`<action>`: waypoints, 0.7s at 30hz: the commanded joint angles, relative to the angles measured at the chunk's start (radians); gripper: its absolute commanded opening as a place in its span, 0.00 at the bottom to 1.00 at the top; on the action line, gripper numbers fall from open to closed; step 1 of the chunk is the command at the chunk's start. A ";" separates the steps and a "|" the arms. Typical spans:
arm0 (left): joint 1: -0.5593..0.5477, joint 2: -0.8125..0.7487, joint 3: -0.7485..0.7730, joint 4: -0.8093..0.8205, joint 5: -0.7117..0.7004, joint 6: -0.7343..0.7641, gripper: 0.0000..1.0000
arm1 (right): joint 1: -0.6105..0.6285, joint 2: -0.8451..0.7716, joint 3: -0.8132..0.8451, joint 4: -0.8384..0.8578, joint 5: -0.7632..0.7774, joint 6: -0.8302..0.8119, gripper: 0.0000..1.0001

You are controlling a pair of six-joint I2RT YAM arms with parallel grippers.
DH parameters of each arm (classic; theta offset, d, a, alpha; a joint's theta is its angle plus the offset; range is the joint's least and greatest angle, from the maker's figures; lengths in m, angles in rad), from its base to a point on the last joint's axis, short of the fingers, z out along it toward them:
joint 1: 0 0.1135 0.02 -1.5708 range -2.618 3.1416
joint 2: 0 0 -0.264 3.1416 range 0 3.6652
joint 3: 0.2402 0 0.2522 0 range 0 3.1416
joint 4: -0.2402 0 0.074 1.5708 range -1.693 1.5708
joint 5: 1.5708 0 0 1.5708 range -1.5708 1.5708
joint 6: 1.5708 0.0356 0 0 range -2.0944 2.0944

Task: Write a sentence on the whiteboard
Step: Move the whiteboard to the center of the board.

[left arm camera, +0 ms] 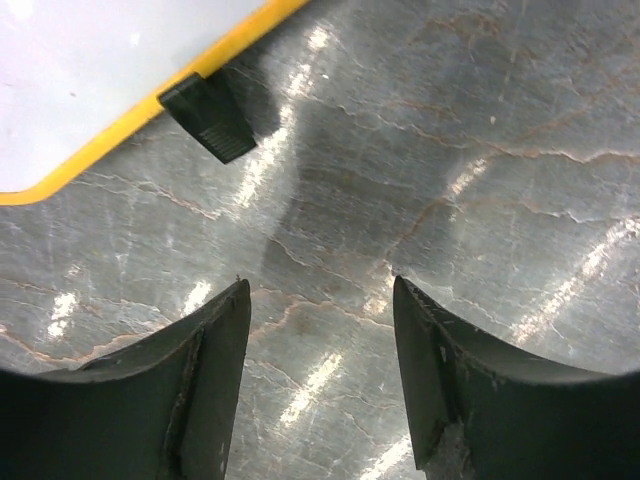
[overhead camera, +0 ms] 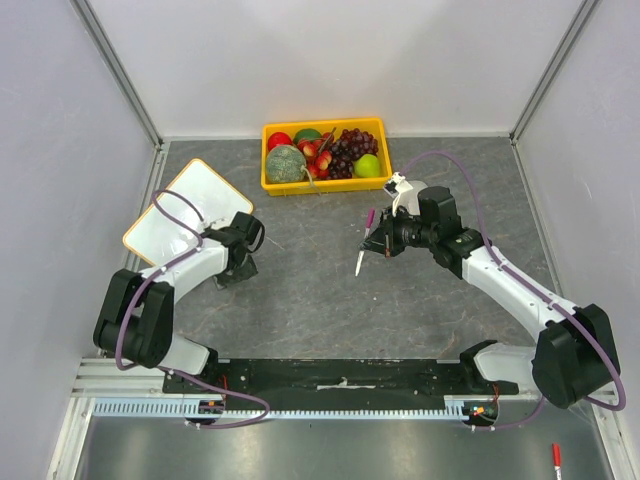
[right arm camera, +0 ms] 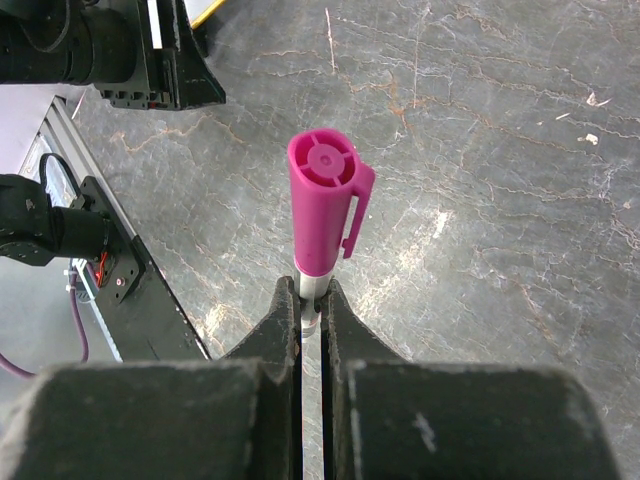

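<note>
The whiteboard [overhead camera: 186,208] lies tilted at the left of the table, and its white face and yellow rim [left arm camera: 90,70] fill the upper left corner of the left wrist view. Its visible face looks blank; no sentence shows. My left gripper [overhead camera: 235,270] [left arm camera: 320,300] hangs just off the board's near right edge, open, with only bare table between its fingers. My right gripper [overhead camera: 380,243] [right arm camera: 311,295] is over mid-table, shut on a marker [overhead camera: 363,245] with a white barrel. The marker's pink cap [right arm camera: 325,195] is still on.
A yellow fruit tray [overhead camera: 375,125] with melon, grapes and apples stands at the back centre. A small black block [left arm camera: 208,117] sits at the board's rim. A red pen [overhead camera: 555,458] lies on the metal ledge at the near right. Grey walls enclose three sides.
</note>
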 commanded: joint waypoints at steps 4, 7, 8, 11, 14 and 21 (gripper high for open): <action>0.099 0.011 0.056 0.008 -0.061 -0.014 0.60 | -0.006 -0.012 -0.002 0.033 -0.008 -0.008 0.00; 0.137 0.042 0.075 0.034 -0.064 0.012 0.59 | -0.006 -0.009 -0.002 0.031 -0.008 -0.010 0.00; 0.148 0.053 0.080 0.043 -0.063 0.018 0.59 | -0.006 -0.007 -0.003 0.034 -0.008 -0.010 0.00; 0.171 0.091 0.098 0.059 -0.061 0.035 0.59 | -0.006 -0.007 -0.003 0.031 -0.010 -0.011 0.00; 0.202 0.125 0.104 0.065 -0.061 0.044 0.57 | -0.006 -0.007 -0.003 0.031 -0.002 -0.013 0.00; 0.253 0.139 0.096 0.097 -0.055 0.083 0.45 | -0.004 0.001 -0.005 0.034 -0.004 -0.017 0.00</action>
